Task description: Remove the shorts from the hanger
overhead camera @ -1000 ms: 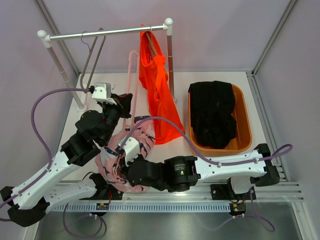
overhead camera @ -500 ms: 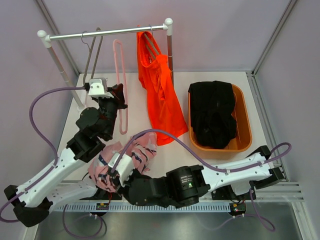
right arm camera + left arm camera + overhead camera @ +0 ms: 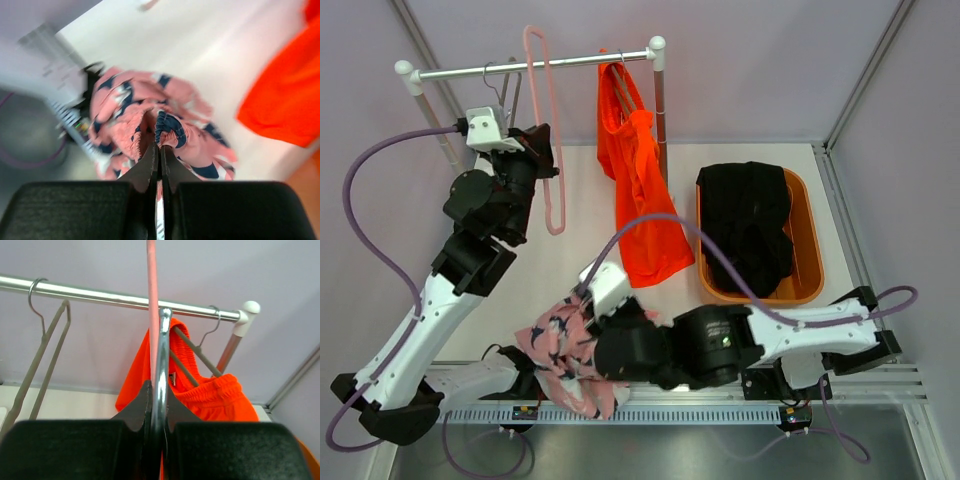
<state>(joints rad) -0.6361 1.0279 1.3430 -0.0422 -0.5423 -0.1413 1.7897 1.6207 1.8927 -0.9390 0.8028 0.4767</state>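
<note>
My left gripper (image 3: 542, 152) is shut on the metal hook (image 3: 161, 365) of the empty pink hanger (image 3: 546, 120) and holds it up, its top by the rail (image 3: 570, 63). My right gripper (image 3: 588, 303) is shut on the pink shorts with navy-and-white print (image 3: 563, 355), bunched over the table's near edge; they also show in the right wrist view (image 3: 125, 125). The orange shorts (image 3: 642, 190) hang on a grey hanger at the rail's right end, also seen in the left wrist view (image 3: 215, 395). The black shorts (image 3: 748, 225) lie in the orange basket (image 3: 811, 255).
An empty grey hanger (image 3: 505, 100) hangs at the rail's left part, just left of the pink hanger. The rail's white posts (image 3: 658, 100) stand at the table's back. Grey walls close the sides. Purple cables loop over both arms.
My left gripper has lifted the pink hanger up and back to the rail. My right gripper has pulled the pink shorts off it and carried them along the near edge.
</note>
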